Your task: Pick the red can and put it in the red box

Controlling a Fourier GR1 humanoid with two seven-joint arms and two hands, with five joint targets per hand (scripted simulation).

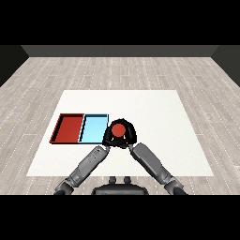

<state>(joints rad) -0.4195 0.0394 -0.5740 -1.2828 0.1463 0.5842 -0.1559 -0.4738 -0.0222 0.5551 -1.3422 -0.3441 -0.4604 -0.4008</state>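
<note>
At frame centre, just right of the blue tray [93,129], the can [118,130] sits enclosed by both robot hands, left [108,137] and right [130,136], fingers curled round it. Likely light, rigid, smooth-sided: hold its sides. Red tray [68,128] lies centre-left.

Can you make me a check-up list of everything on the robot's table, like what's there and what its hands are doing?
Surface: white table, on a grey plank floor.
Job's things: red can between both hands, just right of the trays, not in a tray yet. Red tray at far left, nothing in it.
Clutter: light blue tray beside the red tray, nothing in it.
Hands: left hand and right hand both curled round the red can.
Cables: nothing seen.
Surroundings: dark wall behind the floor.
</note>
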